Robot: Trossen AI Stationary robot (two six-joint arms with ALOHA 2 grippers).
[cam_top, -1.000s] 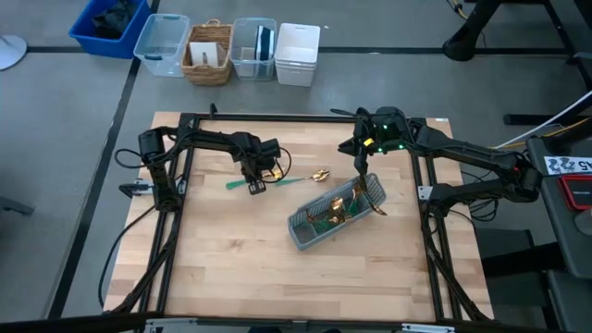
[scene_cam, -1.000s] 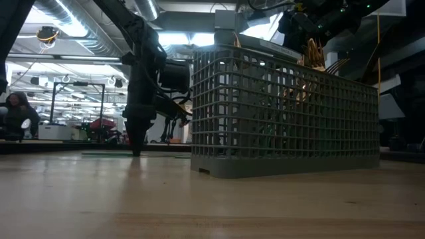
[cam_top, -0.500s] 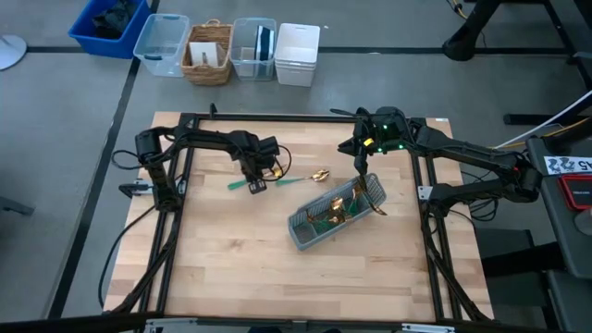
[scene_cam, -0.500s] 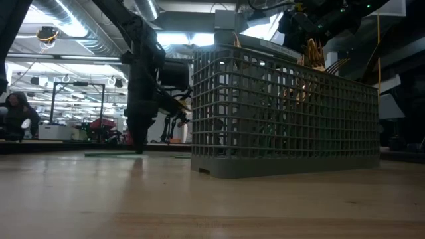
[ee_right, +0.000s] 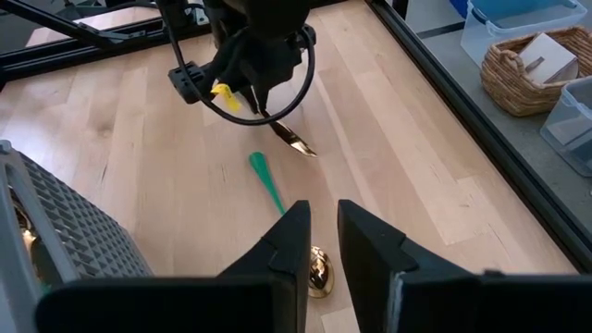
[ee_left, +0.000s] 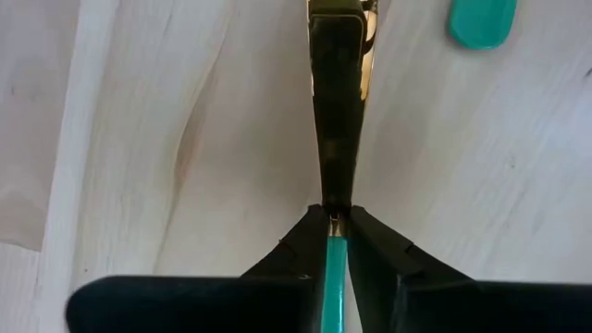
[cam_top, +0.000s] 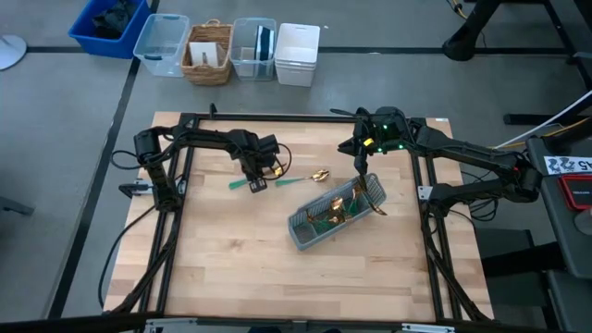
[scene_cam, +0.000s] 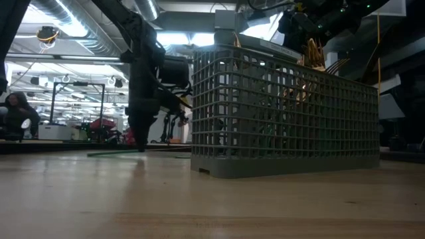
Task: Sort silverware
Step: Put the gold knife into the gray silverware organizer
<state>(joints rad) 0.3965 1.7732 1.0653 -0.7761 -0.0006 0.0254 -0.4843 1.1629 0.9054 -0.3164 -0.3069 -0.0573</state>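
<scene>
The grey slotted plastic cutlery caddy [cam_top: 333, 217] lies tilted on the pale wooden table [cam_top: 231, 268], already holding several gold-headed, teal-handled pieces of silverware [cam_top: 335, 209]. Just beyond the caddy's upper corner a gold-bowled spoon with a teal handle [cam_top: 305, 178] lies flat on the wood. Farther from the caddy on that same side, the left gripper [cam_top: 256, 178] is down at the table, its fingers [ee_left: 305, 242] pinched on a slim teal-handled, gold-bladed piece [ee_left: 337, 102] (probably a knife, though its head is hard to read), gripped where handle meets metal. The right gripper [cam_top: 360, 168] hangs over the caddy's far end, high above the table; its fingers [ee_right: 289, 242] stand a little apart with nothing between them. Beyond the table, storage bins and a wicker basket [cam_top: 207, 53] sit on the floor.
</scene>
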